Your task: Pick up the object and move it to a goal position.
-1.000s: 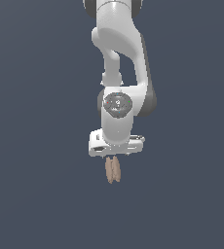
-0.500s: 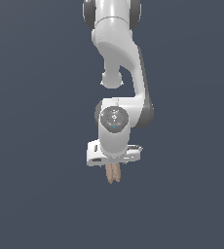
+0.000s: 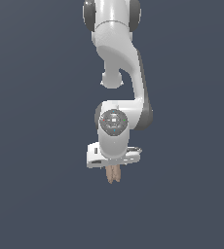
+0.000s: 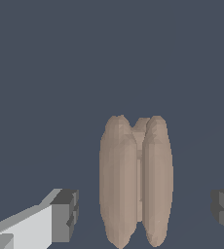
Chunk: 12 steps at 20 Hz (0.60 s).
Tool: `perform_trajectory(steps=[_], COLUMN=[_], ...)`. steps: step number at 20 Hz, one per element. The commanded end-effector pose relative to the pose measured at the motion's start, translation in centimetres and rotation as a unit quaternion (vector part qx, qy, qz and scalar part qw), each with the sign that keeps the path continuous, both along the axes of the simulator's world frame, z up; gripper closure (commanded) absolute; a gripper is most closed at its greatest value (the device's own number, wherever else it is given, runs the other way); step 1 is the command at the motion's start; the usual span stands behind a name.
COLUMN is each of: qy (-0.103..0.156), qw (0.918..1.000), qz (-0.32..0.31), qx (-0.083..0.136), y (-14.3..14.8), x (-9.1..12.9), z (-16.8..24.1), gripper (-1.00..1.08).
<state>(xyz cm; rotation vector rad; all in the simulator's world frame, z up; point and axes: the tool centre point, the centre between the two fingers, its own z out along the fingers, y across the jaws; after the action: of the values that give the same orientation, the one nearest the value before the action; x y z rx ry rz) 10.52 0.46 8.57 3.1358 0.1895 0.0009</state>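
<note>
While you look at the exterior view, your white arm (image 3: 118, 73) hangs against a plain dark backdrop with the gripper (image 3: 113, 168) pointing down and the tan object (image 3: 113, 173) poking out below it. Your wrist view shows the object (image 4: 136, 180) between the two fingers (image 4: 64, 215), with visible gaps on both sides. You cannot tell whether the gripper has hold of it.

Our white arm (image 3: 119, 73) reaches down from the top of the exterior view, bending at the elbow and ending in a round wrist joint (image 3: 114, 121). Below it our gripper (image 3: 113, 174) points straight down. In the wrist view its dark fingertips (image 4: 65, 214) stand wide apart, with open space beside each.
</note>
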Motion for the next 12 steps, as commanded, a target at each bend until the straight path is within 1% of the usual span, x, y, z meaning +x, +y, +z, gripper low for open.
perform_trajectory(steps=[1,7,12], qy=[0.001,0.0,0.0], qw=[1.0,1.0,1.0], qz=[0.0,0.0,0.0], qx=[0.0,0.0,0.0], y=[0.0,0.0,0.0], x=[0.0,-0.1,0.0], z=[-0.9,-4.0,-4.7], gripper=[-0.92,-0.92,-0.92])
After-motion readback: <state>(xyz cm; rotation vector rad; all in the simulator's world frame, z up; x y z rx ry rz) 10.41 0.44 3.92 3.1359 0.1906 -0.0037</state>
